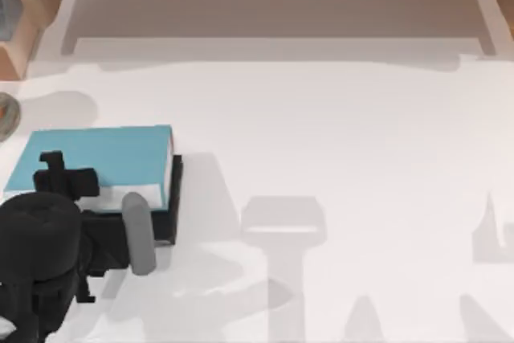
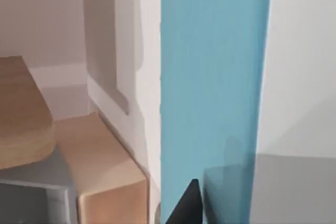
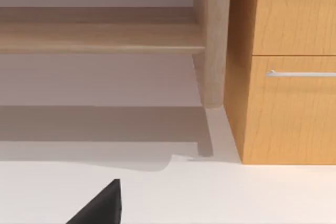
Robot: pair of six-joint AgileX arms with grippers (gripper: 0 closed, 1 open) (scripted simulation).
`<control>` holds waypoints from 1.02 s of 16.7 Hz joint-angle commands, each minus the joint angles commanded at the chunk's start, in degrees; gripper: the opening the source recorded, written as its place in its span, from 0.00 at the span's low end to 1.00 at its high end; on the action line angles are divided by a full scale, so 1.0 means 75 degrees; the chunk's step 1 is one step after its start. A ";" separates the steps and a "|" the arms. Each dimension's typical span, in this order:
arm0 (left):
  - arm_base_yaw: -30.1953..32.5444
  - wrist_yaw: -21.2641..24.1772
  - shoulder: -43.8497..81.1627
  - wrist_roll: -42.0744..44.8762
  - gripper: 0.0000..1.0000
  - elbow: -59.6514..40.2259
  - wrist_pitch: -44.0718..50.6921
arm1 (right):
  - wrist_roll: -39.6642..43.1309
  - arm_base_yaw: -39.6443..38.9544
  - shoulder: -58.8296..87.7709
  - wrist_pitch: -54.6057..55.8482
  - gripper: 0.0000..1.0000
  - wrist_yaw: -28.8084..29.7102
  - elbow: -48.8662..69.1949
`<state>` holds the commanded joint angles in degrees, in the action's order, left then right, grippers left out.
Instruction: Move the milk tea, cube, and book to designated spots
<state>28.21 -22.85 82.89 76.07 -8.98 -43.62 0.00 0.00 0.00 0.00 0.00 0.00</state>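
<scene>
Left gripper [image 1: 173, 198]: at the book's front edge, toward its left and middle; whether its fingers are spread or pinching the book I cannot tell (one dark fingertip [image 2: 184, 205] lies against the cyan cover in the left wrist view).
Book [image 1: 96, 158]: flat over a black object on the white table [image 1: 337, 142], far left side, long axis running left to right, page edge facing right.
Right arm: its wrist camera faces a wooden drawer cabinet [image 3: 286, 77].
</scene>
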 joint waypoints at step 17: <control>-0.0069 0.0134 0.0344 0.0142 0.08 0.0091 -0.0176 | 0.0000 0.0000 0.0000 0.0000 1.00 0.0000 0.0000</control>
<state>27.69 -21.84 85.47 77.13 -8.30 -44.94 0.00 0.00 0.00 0.00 0.00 0.00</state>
